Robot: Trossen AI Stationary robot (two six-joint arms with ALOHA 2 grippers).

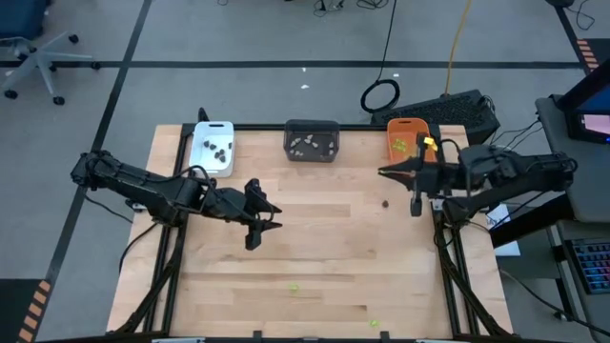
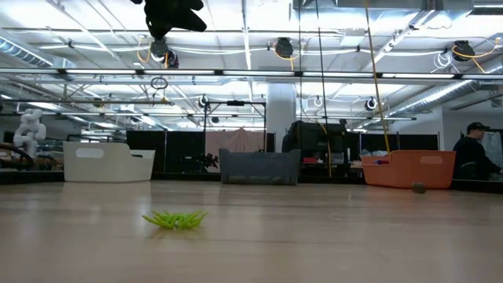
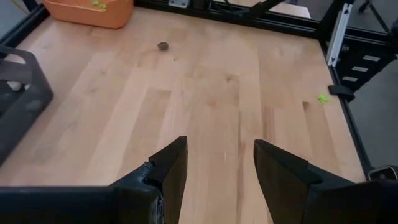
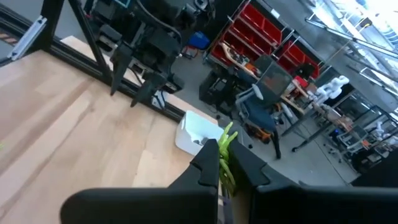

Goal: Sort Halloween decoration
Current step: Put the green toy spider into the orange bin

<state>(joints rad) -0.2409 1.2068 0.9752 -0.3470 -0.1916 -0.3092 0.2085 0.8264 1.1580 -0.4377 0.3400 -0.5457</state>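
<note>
A lime green spidery plastic piece is lying near the wooden worktop's front. The left end effector is hovering open mid-worktop. The right end effector is pinching another lime green piece beside the orange rectangular tray.

Three trays line the far edge of the wooden desk: a white tray toward the left, a dark grey tray in the middle, an orange tray toward the right. A black box-like object lies on the floor beyond.
</note>
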